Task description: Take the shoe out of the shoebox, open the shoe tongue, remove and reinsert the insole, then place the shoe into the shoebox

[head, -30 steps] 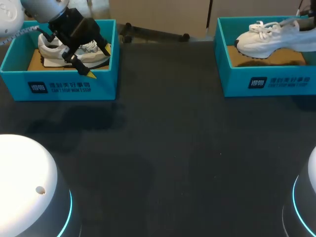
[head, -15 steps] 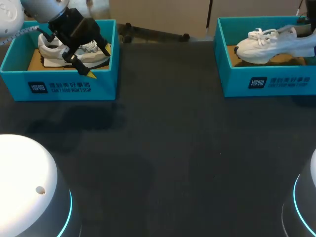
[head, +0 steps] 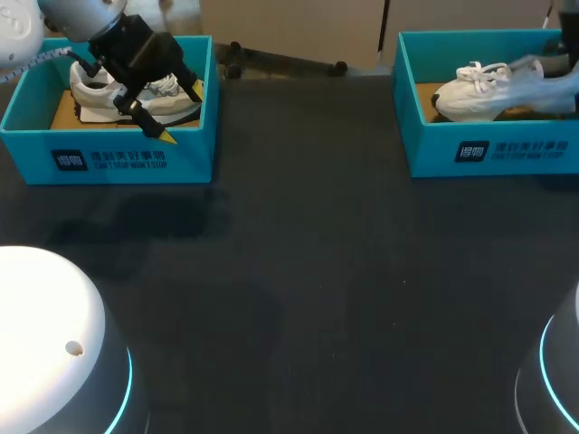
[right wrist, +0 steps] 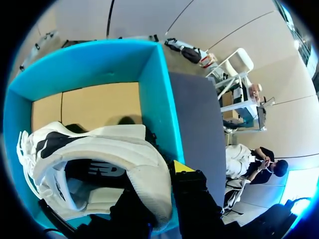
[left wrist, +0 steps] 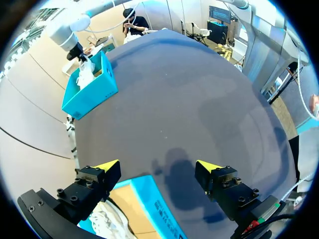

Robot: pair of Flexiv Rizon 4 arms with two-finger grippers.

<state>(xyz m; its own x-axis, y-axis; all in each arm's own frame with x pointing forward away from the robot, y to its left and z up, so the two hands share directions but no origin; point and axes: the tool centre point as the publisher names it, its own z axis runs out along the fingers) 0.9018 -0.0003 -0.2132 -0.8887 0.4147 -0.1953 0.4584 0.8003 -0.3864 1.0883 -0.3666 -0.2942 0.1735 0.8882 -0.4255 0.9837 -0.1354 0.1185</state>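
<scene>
At the far left, your left gripper (head: 181, 113) hangs over the front right corner of the left shoebox (head: 109, 158), a teal open box on the dark table (head: 298, 271). Its two yellow-tipped fingers are spread wide and grasp nothing. From the left wrist view, the left gripper (left wrist: 158, 167) shows the same wide gap, with the left shoebox's corner (left wrist: 154, 199) under it. A white and grey shoe (head: 95, 90) lies on the brown floor of that box, beneath the arm. Across the middle, the table is dark cloth. At the far right stands the right shoebox (head: 488, 149), also teal and open. The white shoe (head: 488, 86) sits tilted inside it, laced toe low toward the box's left wall, heel raised toward the right edge. In the right wrist view, your right gripper (right wrist: 162, 179) is clamped on the white shoe (right wrist: 99, 149) at its heel collar, with one finger outside and the other inside the opening, above the brown floor of the right shoebox (right wrist: 154, 89).
</scene>
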